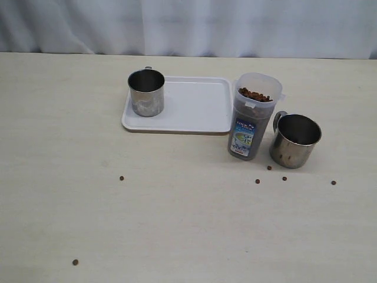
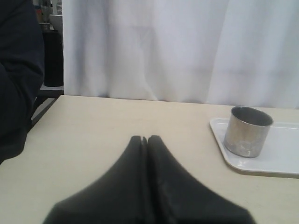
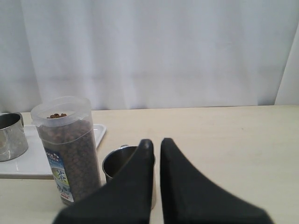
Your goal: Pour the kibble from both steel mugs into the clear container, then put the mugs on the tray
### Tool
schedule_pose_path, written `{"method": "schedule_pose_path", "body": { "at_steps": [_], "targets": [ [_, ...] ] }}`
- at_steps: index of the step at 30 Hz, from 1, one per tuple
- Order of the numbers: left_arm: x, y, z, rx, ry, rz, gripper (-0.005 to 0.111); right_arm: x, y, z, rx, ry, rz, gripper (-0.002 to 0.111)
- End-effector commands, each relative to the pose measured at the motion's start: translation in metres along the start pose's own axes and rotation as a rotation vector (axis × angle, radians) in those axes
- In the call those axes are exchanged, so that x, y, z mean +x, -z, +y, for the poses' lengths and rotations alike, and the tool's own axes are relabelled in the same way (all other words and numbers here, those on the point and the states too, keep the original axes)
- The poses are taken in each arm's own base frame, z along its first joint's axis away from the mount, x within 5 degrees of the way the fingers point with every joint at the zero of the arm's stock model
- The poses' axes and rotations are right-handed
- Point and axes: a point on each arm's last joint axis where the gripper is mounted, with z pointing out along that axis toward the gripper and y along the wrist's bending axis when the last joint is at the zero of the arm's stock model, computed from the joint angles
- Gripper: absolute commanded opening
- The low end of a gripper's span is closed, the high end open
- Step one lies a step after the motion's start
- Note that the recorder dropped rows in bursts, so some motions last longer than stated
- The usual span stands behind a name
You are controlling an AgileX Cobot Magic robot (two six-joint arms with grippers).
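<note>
While clamped on nothing: left gripper (image 2: 146, 138), tips pressed together, well apart from tray mug (image 2: 247, 132), upright on tray (image 2: 280, 156). Right gripper (image 3: 156, 142) tips near-together, empty, table mug (image 3: 114, 168) just beyond. Beside that mug, clear container (image 3: 67, 140), full of kibble (image 1: 254, 94). Stray pellets (image 1: 257, 181) on table (image 1: 177, 224).

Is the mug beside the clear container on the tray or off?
Off: that mug stands upright on the table, the clear container between it and the tray.
</note>
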Motion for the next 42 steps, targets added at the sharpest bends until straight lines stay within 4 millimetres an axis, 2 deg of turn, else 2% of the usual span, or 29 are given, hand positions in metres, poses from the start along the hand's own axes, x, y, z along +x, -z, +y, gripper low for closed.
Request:
{"method": "schedule_pose_path", "body": {
  "at_steps": [1,5,8,12,22,27,42],
  "targets": [
    [0.0006,0.0,-0.0005,0.008,0.013,-0.001,0.0,0.0011,-0.0001,0.0002,-0.004,0.001,-0.001,0.004],
    [0.0006,0.0,-0.0005,0.008,0.013,-0.001,0.0,0.0011,-0.0001,0.0002,-0.004,0.001,-0.001,0.004],
    [0.0001,0.0,0.0012,-0.011,-0.113,-0.006,0.0,0.0011,-0.0001,0.0002,-0.004,0.001,-0.001,0.004],
    [0.0001,0.0,0.0011,-0.01,-0.108,-0.005,0.0,0.0011,-0.0001,0.0002,-0.004,0.001,-0.001,0.004],
    [0.0019,0.0001,-0.0023,0.028,0.066,0.015,0.0,0.0011,-0.0001,0.0002,-0.004,0.001,-0.001,0.004],
    [0.0024,0.0001,-0.0034,0.039,0.018,0.02,0.0,0.0011,-0.0001,0.0002,-0.004,0.001,-0.001,0.004],
    [0.0025,0.0001,-0.0033,0.039,0.02,0.02,0.0,0.0011,-0.0001,0.0002,-0.004,0.001,-0.001,0.004]
  ]
}}
